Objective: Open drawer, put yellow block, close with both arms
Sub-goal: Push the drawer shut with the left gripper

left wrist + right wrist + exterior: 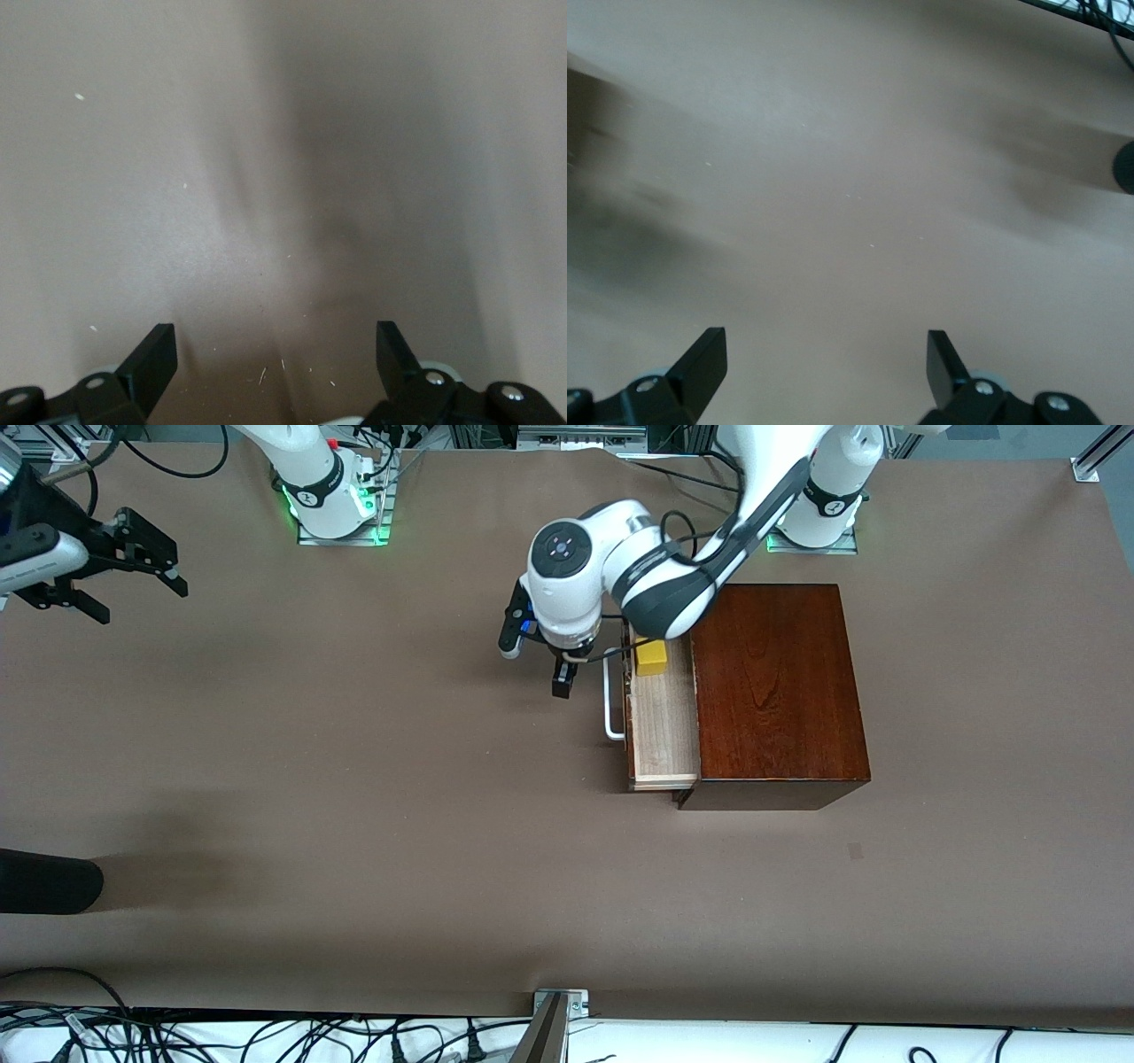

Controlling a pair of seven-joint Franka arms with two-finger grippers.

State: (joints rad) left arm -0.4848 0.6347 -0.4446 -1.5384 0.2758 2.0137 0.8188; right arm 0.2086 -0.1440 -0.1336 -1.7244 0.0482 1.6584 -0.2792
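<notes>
The dark mahogany box [775,691] stands toward the left arm's end of the table. Its drawer [663,731] is pulled partly out, with its white bar handle [611,708] facing the right arm's end. The yellow block [651,658] lies in the drawer's tray, at the end farther from the front camera. My left gripper [567,675] hangs in front of the drawer, just off the handle; it is open and empty over bare table in its wrist view [275,332]. My right gripper [137,598] waits raised at the right arm's end, open and empty [824,336].
A black rounded object [44,881] juts in at the table's edge at the right arm's end. A metal bracket [556,1014] sits on the edge nearest the front camera, with cables [266,1036] along it. The brown table [354,779] is bare between the arms.
</notes>
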